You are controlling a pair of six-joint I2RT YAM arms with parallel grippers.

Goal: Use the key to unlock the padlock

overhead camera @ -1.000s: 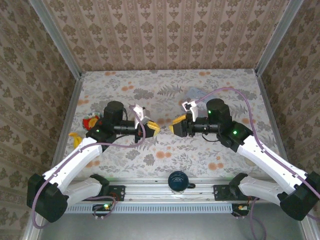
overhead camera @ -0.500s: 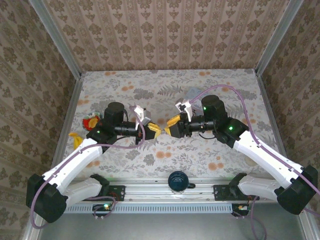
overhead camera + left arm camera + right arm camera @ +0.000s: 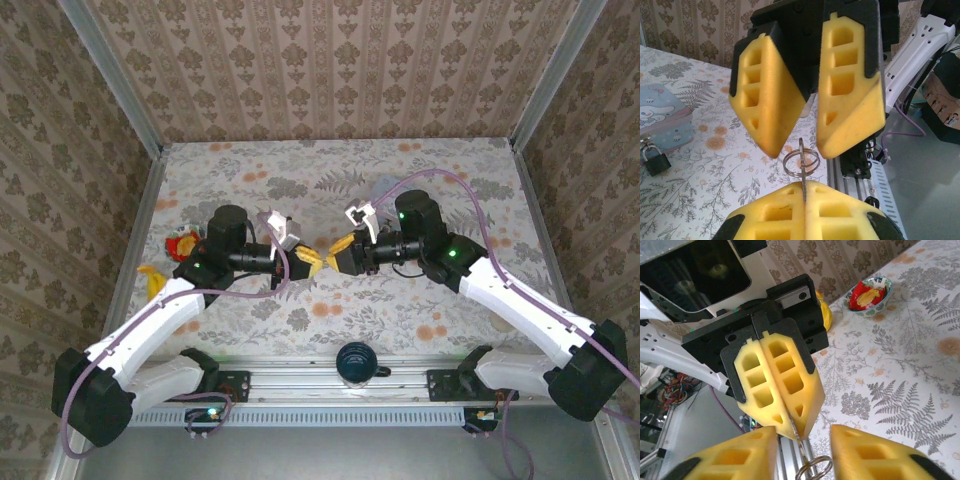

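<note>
2 jaws, 1 key: left jaws pinch it edge-on, free end outward; right jaws spread either side, likely for handover. Padlock hangs from light-blue box's latch.

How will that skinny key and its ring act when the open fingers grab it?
The key looks like thin flat metal, so it is probably stiff and light, but it might twist between the soft foam left fingers pinching it. The ring seems loosely threaded on, so it will likely swing and flop. Being shiny metal, both may be a bit slippery.
</note>
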